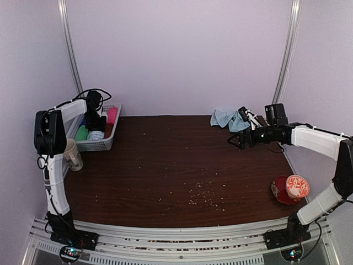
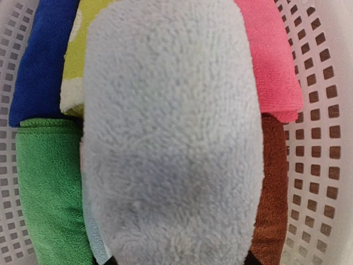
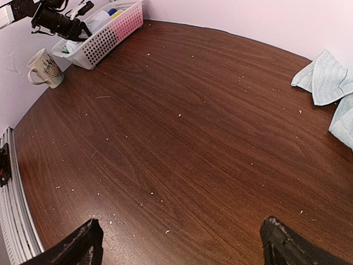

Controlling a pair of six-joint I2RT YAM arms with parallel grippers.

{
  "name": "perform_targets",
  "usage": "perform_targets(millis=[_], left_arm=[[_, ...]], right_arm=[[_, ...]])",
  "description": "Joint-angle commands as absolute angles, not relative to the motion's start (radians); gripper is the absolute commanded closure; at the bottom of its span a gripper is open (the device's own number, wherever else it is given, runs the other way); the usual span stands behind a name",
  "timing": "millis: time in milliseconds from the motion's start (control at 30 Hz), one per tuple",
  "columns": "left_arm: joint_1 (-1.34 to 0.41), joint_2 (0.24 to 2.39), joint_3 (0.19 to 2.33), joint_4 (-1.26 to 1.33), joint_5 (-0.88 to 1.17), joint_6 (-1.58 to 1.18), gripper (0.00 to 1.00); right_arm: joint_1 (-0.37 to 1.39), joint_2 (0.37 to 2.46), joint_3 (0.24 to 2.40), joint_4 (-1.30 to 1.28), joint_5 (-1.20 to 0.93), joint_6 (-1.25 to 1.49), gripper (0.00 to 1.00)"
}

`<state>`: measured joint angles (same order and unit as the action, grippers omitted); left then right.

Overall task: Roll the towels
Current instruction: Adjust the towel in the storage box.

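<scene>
pale towel roll (image 2: 171, 132) right under left claw (image 1: 97, 128), grip unclear; right claw (image 3: 181, 223) spread near crumpled towel (image 3: 325, 77).

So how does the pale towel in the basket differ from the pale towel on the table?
The basket towel is rolled; the table towel lies loose and crumpled. The basket towel sits among coloured rolls; the table towel lies on the bare table. Both are pale blue.

— We see our right gripper (image 3: 179, 243) at six o'clock, its fingers spread wide above the crumb-strewn table (image 3: 182, 127).
— And we find a crumpled pale-blue towel (image 3: 324, 77) at three o'clock, with the basket (image 3: 105, 41) and mug (image 3: 44, 67) near ten.
</scene>
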<state>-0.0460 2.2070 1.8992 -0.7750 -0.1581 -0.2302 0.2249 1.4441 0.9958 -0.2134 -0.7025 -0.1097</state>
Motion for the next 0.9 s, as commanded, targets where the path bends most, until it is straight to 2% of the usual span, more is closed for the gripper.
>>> perform_targets(millis=[0, 267, 633, 867], left_arm=[[0.011, 2.165, 1.835, -0.747, 0.038, -0.239, 0.59], [0.062, 2.158, 1.803, -0.705, 0.299, -0.251, 0.6], [0.078, 2.19, 1.813, -0.763, 0.429, -0.264, 0.59], [0.077, 2.163, 1.772, -0.794, 0.423, -0.292, 0.58]], right_arm=[[0.23, 1.456, 1.024, -0.215, -0.705, -0.125, 0.0], [0.233, 1.462, 1.023, -0.216, -0.704, -0.126, 0.0], [0.242, 1.474, 1.028, -0.219, -0.7, -0.134, 0.0], [0.25, 1.473, 1.029, -0.221, -0.696, -0.139, 0.0]])
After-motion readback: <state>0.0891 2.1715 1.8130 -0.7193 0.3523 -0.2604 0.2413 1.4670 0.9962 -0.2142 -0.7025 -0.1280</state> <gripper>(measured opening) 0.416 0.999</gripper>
